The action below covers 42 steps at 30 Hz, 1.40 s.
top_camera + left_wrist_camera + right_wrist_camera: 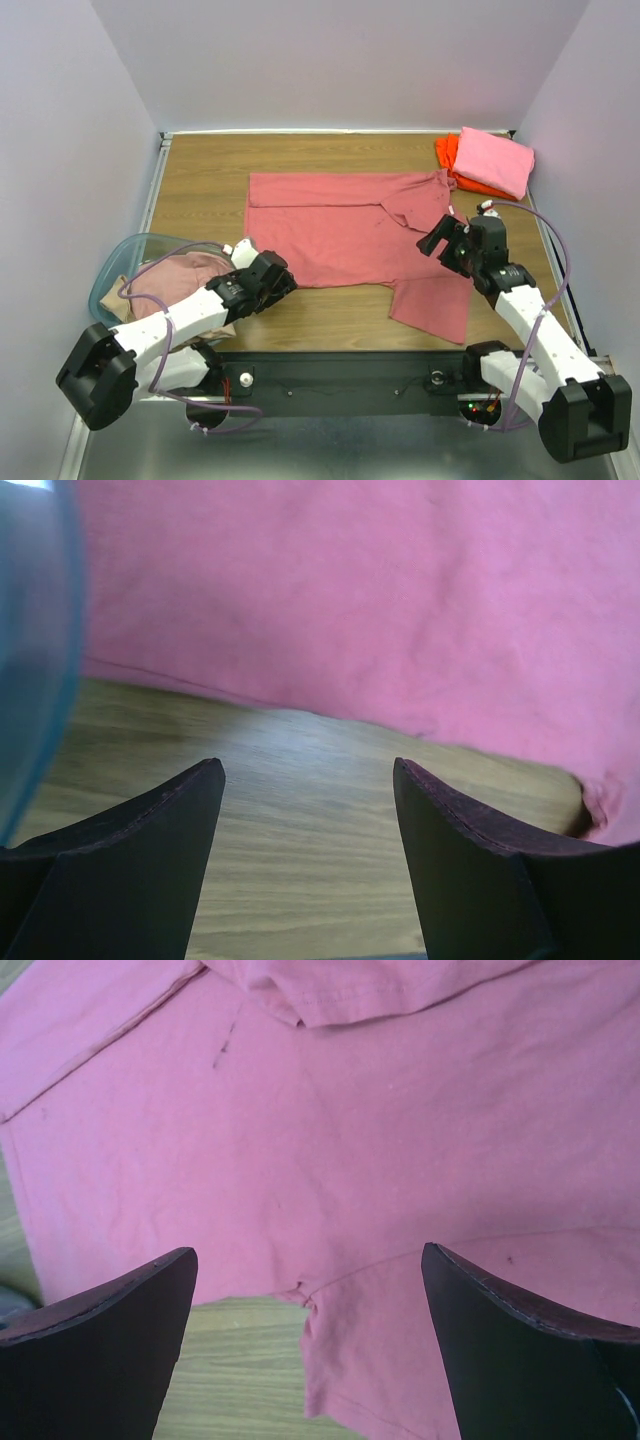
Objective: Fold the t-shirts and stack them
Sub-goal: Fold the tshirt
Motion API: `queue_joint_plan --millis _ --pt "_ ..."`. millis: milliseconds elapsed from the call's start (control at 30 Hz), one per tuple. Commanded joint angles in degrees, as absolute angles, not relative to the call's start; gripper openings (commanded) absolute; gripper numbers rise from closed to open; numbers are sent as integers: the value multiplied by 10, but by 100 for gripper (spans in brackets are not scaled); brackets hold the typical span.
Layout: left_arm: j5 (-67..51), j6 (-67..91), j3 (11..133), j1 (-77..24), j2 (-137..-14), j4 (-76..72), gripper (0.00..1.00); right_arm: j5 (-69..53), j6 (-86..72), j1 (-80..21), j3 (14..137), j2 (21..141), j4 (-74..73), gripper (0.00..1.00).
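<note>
Left gripper [307,770]: jaws apart, nothing between them, low over bare worktop [200,170], just short of the near hem of the salmon-red t-shirt [330,235]. Right gripper [308,1260]: jaws also apart and empty, hovering over the armpit seam where the near sleeve [435,305] leaves the body.

The shirt lies spread sideways mid-frame, collar end to the right. Its near sleeve sticks out toward the lower right; the far sleeve area is rumpled and partly doubled over. Expect it to be light and limp, so it will sag and drag wherever you don't hold it. Judgement: pinch at the hem corners and sleeve edge, low against the wood.

Lower left: blue-green basket [108,268] close beside the left arm, with a pale pink shirt [185,272] in it. Mind the elbow. Upper right corner: bright pink shirt [495,160] folded on an orange one [446,152], close beside the salmon-red shirt.
</note>
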State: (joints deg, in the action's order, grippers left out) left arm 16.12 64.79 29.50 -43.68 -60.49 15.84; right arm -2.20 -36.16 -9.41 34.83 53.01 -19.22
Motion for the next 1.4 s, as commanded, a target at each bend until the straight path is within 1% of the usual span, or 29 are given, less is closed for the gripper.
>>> queue_joint_plan --millis 0,100,133,233,300,367,433,500,600,633,900,967,1100,1200,1300,1367 --pt "251 730 305 -438 -590 251 80 -42 -379 -93 338 509 -177 100" --pt "290 763 309 -437 -564 315 81 -49 -378 -93 338 514 -179 100" --pt "299 766 307 -434 -554 323 84 -50 -377 -93 337 515 -180 100" --pt "326 763 301 -417 -523 339 86 -47 -377 -93 331 518 -183 100" --pt "338 753 299 -385 -512 334 87 -42 -378 -92 330 519 -184 100" --pt "334 709 294 -354 -512 317 88 -40 -376 -92 329 519 -186 100" --pt "310 652 285 -301 -523 273 88 -37 -374 -93 329 518 -191 100" --pt "288 625 281 -259 -545 223 88 -34 -374 -93 328 517 -192 100" --pt "281 578 296 -238 -576 164 88 -33 -374 -93 329 514 -196 100" --pt "281 567 305 -227 -604 152 88 -33 -374 -93 330 513 -197 100" --pt "267 489 444 -160 -784 100 88 -23 -371 -93 336 519 -205 100" --pt "257 476 485 -143 -806 96 88 -25 -369 -92 339 520 -209 100" --pt "244 447 543 -137 -837 84 88 -24 -367 -93 342 518 -213 100" --pt "229 431 591 -136 -845 110 88 -26 -366 -93 343 513 -217 100" --pt "204 419 586 -149 -797 110 87 -26 -366 -93 341 504 -221 100" --pt "205 417 557 -164 -761 109 87 -28 -365 -93 338 500 -222 100"
